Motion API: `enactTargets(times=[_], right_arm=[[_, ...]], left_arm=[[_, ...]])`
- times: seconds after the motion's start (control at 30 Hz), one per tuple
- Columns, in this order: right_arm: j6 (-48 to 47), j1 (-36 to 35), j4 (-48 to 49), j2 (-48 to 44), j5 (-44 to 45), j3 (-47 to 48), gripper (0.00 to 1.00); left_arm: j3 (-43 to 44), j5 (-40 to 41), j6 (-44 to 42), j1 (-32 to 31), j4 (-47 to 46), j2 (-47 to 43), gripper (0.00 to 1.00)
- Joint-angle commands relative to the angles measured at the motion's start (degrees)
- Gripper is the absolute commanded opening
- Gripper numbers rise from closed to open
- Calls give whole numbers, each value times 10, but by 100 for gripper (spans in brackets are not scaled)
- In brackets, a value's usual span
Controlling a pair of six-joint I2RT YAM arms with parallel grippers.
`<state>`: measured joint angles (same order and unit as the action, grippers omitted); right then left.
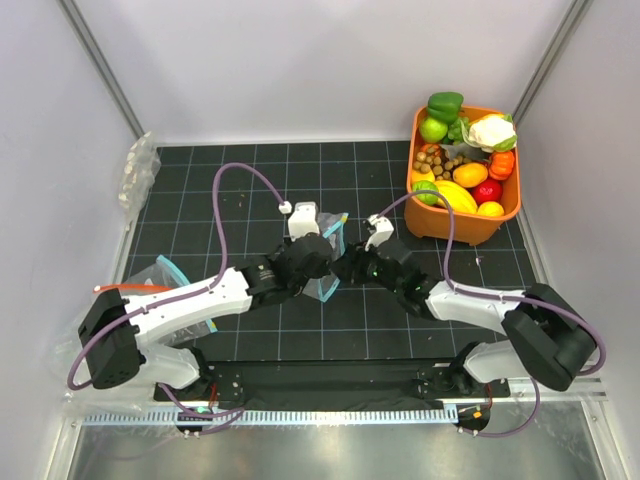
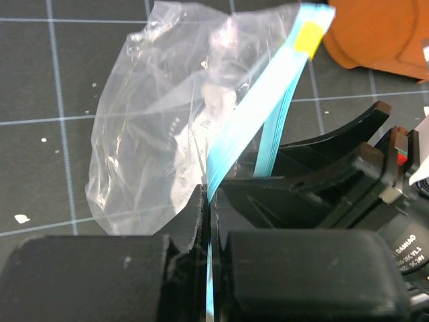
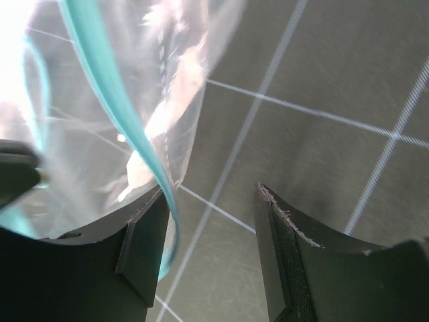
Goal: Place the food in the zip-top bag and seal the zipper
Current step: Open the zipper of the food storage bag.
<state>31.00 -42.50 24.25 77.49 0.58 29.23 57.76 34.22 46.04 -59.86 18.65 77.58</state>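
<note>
The zip-top bag (image 1: 331, 258) is held up off the mat at mid table, clear and crumpled, with a pale pinkish patch visible. My left gripper (image 2: 209, 201) is shut on its teal zipper (image 2: 255, 107), which carries a yellow tab at the far end. My right gripper (image 3: 214, 201) is open; the zipper (image 3: 114, 100) curves down against the inner face of its left finger (image 3: 144, 241). The two grippers meet at the bag's mouth (image 1: 335, 262). The lime-green fruit (image 1: 433, 128) and the orange-yellow fruit (image 1: 470, 174) lie in the orange basket (image 1: 450, 225).
The basket at the back right also holds a cauliflower (image 1: 492, 130), a dark green pepper (image 1: 445, 103) and other toy food. Other clear bags lie by the left arm (image 1: 165, 275) and at the mat's left edge (image 1: 138, 175). The basket's corner shows in the left wrist view (image 2: 375, 33).
</note>
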Motion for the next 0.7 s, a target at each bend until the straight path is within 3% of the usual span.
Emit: enactTargets(times=[0.0, 0.3, 0.5, 0.67], right_arm=[[4, 2, 80, -32, -24, -16, 59], [5, 2, 135, -60, -65, -43, 59], [4, 2, 121, -58, -47, -34, 58], [0, 2, 99, -44, -35, -21, 45]], left_arm=[[1, -6, 9, 2, -56, -11, 0], [10, -23, 5, 2, -57, 9, 1], [6, -63, -10, 2, -83, 9, 0], [3, -90, -20, 2, -92, 6, 0]])
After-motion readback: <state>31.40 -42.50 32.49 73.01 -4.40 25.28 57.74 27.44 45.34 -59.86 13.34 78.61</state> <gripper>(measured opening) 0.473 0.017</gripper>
